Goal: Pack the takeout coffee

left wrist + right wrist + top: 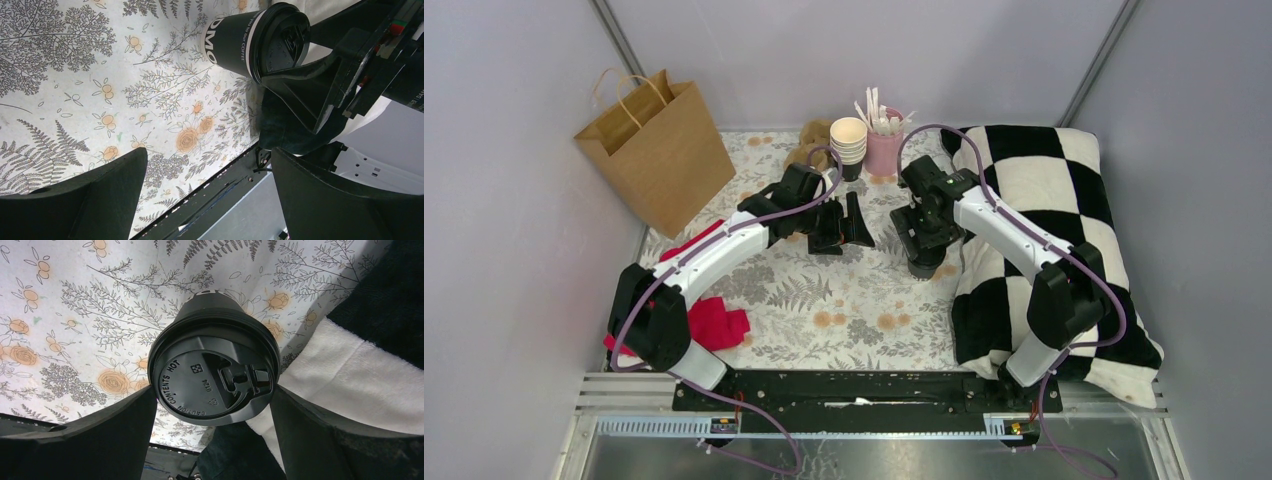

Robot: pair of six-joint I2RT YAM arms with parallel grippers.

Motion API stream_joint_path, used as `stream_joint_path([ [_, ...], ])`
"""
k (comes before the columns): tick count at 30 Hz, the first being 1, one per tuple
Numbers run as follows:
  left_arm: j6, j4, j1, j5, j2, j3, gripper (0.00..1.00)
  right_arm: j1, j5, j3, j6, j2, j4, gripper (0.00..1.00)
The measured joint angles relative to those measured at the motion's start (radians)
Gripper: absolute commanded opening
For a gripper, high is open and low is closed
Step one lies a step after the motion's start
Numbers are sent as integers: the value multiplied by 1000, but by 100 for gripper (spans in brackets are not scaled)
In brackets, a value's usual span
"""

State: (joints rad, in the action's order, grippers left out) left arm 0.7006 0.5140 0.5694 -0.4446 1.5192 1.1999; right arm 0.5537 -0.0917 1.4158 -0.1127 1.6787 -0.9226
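Early stage: lidded coffee (212,380) upright on desk (854,310), well apart from bag (659,150), not yet packed; right fingers (100,435) apart astride it, grip unconfirmed; left fingers (90,200) apart, empty, between bag and coffee; lifting and bagging remain.

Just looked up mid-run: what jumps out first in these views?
The black, lidded takeout coffee stands mid-table with the right fingers flanking its lid; whether they press it is unclear. A big black-and-white checkered pillow fills the table's right side, beneath that arm. A brown paper bag stands upright at the far left.
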Motion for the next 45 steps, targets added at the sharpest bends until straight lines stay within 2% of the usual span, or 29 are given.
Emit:
stream_joint_path([
  [9, 0, 0, 0, 0, 0, 0, 97, 2, -23, 13, -3, 9, 18, 83],
  [16, -2, 11, 0, -3, 0, 0, 97, -11, -88, 126, -3, 109, 63, 83],
  [25, -28, 68, -13, -3, -24, 0, 97, -127, -98, 348, 3, 295, 115, 85],
  [29, -42, 89, -34, -3, -56, 0, 97, -166, -97, 377, 4, 318, 123, 88],
  [34, -59, 106, -72, -4, -68, 5, 97, -198, -75, 404, 5, 339, 125, 99],
  [38, -76, 136, -120, -4, -68, 20, 98, -202, -64, 422, 5, 356, 104, 100],
  [45, -92, 143, -268, 60, -34, 153, 96, -202, -37, 612, -11, 373, -44, 100],
])
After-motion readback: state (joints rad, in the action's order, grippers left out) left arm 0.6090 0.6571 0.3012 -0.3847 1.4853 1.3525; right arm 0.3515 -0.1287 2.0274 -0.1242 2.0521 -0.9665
